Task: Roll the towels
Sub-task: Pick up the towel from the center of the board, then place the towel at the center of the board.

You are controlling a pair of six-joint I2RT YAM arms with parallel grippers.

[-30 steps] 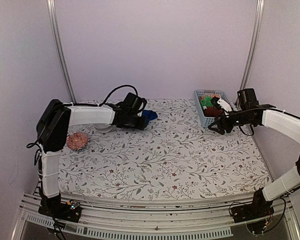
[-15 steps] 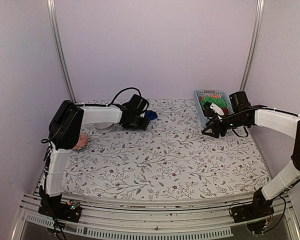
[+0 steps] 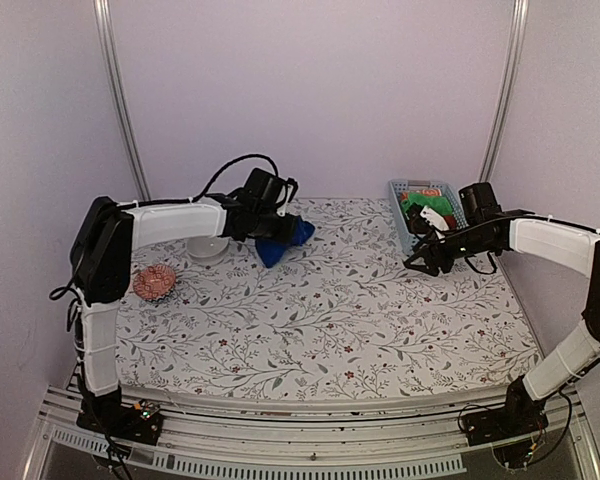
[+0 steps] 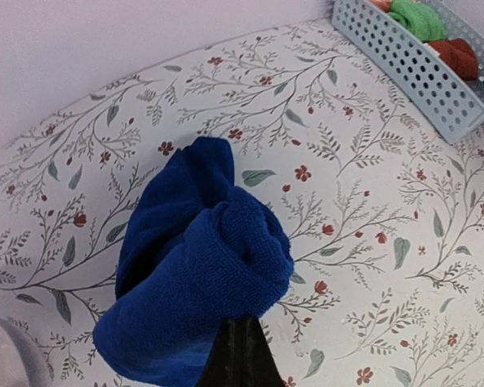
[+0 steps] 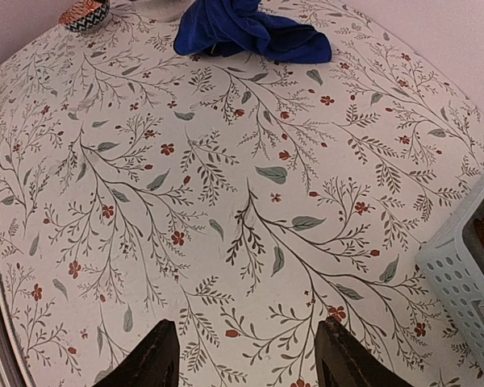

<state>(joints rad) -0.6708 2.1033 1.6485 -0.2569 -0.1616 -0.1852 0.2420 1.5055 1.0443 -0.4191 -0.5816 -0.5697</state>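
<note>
The royal blue towel (image 3: 280, 242) sits bunched and crumpled at the far left of the table (image 3: 330, 330), over the floral print; in the left wrist view it (image 4: 198, 274) shows as a loose lump with one fold rising behind another; from the right wrist view it (image 5: 250, 28) spreads low near the far edge, and whether all of it rests on the surface cannot be told; the left gripper (image 3: 268, 226) is closed tight on the blue towel, its dark fingers (image 4: 238, 359) pressed together with a pinch of cloth between them; the dark brick-red towel (image 4: 460, 55) lies inside the pale blue perforated basket (image 4: 403, 64) at the far right of the table, beside a bright green cloth (image 4: 415, 16); in the top view the basket (image 3: 400, 190) stands against the back wall with the green cloth (image 3: 416, 207) showing in it; the right gripper (image 3: 421, 259) hangs just in front of the basket, above the table, its jaws spread wide and holding nothing; in its own camera the gripper (image 5: 246, 359) shows bare printed surface between the two fingertips, with a basket corner (image 5: 460, 266) at the right edge; a white bowl (image 3: 207, 247) stands under the left arm, and a small orange patterned object (image 3: 154, 282) lies nearer the left edge, well apart from the blue towel
</note>
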